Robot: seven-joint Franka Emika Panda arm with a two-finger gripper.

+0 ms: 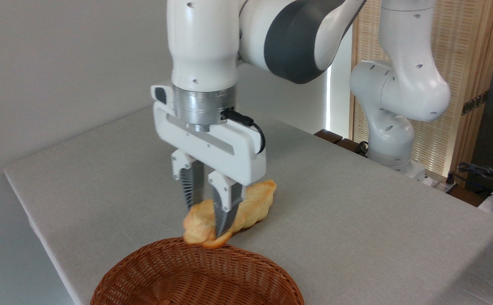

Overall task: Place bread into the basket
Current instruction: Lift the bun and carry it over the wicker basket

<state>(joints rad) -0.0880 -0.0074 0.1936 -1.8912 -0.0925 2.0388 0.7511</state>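
The bread (199,226) is shown clamped between the fingers of the claw (209,222), held clear of the tabletop (356,220) just above the far rim of the basket (153,262), whose hollow lies nearer the camera.

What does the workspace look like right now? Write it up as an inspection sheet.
Surface: table under grey cloth.
Job's things: bread pinched in the gripper, above the far rim of the basket; basket looks empty.
Clutter: none on the cloth.
Grippers: gripper shut on the bread.
Cables: black cable looped at the wrist; more wires at right edge.
Surroundings: slatted wooden screen, plain wall.
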